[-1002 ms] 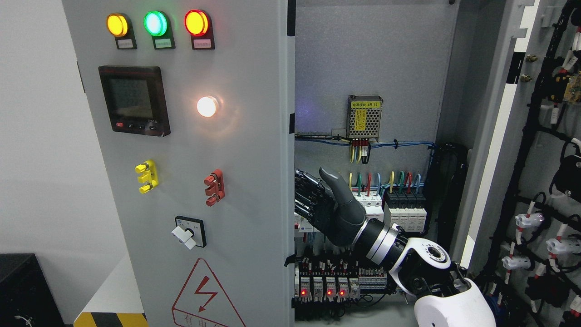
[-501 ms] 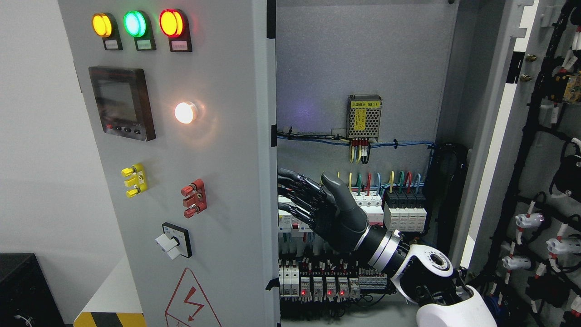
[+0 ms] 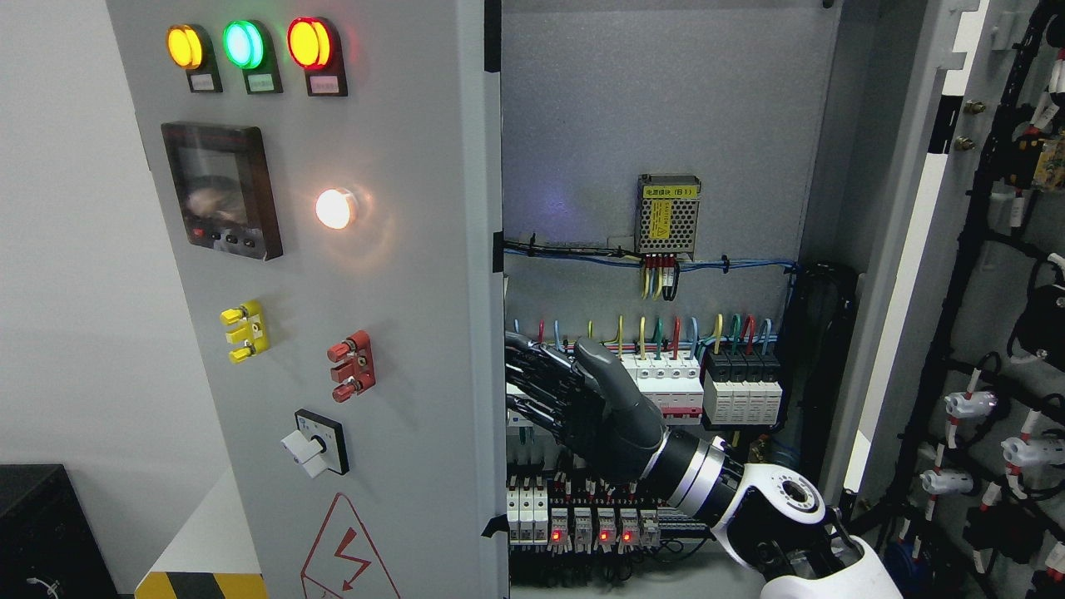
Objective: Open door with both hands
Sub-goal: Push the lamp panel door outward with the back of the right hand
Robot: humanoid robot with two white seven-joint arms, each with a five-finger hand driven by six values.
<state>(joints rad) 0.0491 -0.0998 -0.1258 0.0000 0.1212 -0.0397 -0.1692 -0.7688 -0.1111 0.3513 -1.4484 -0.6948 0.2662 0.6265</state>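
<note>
The grey left cabinet door (image 3: 408, 349) stands partly swung out, carrying yellow, green and red lamps, a dark display (image 3: 220, 190) and a rotary switch (image 3: 314, 445). My right hand (image 3: 541, 389) comes in from the lower right. Its dark fingers (image 3: 532, 370) are stretched out flat toward the door's inner edge (image 3: 492, 374), touching or nearly touching it and holding nothing. The right door (image 3: 990, 274) is swung wide open at the picture's right, showing its wired back. My left arm does not show.
Inside the cabinet (image 3: 649, 100) sit a mesh power supply (image 3: 667, 215), a row of breakers (image 3: 715, 387) with coloured wires, and relays (image 3: 595, 526) with red lights. A black box (image 3: 42, 524) stands at the lower left, beside a white wall.
The left door has swung further out to the left, showing more of the interior. My right hand followed its edge leftward and sank a little.
</note>
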